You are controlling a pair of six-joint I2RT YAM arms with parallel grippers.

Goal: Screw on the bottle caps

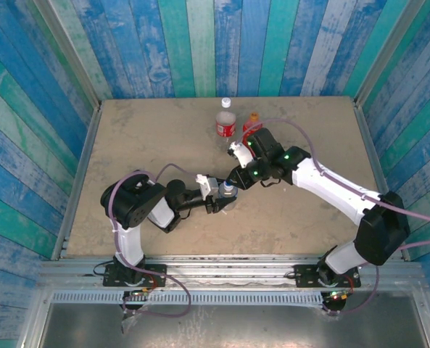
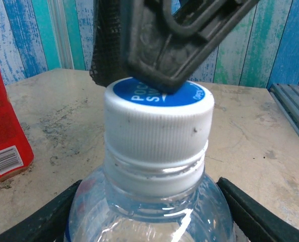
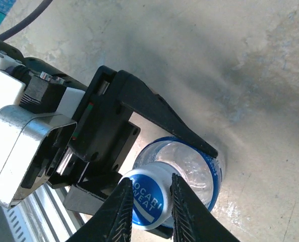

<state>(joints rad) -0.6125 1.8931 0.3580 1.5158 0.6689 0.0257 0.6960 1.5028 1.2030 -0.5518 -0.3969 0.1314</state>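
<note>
Firmly, the left fingers are clamping the short clear bottle, one black finger pressing each side of its glossy, see-through body. Sitting on the neck just above them is the blue-topped cap, which is white and ribbed around its skirt and printed blue on its flat top. The right fingers are reaching down over that cap, narrowly parted. One dark tip is touching the top and covering part of the print. Whether they are squeezing the cap cannot be told. Beyond the right fingers, well apart from the grip, two more bottles are standing side by side on the mottled, sandy surface: the all-red bottle wearing its orange cap, and the red-labelled clear bottle wearing its white cap.
</note>
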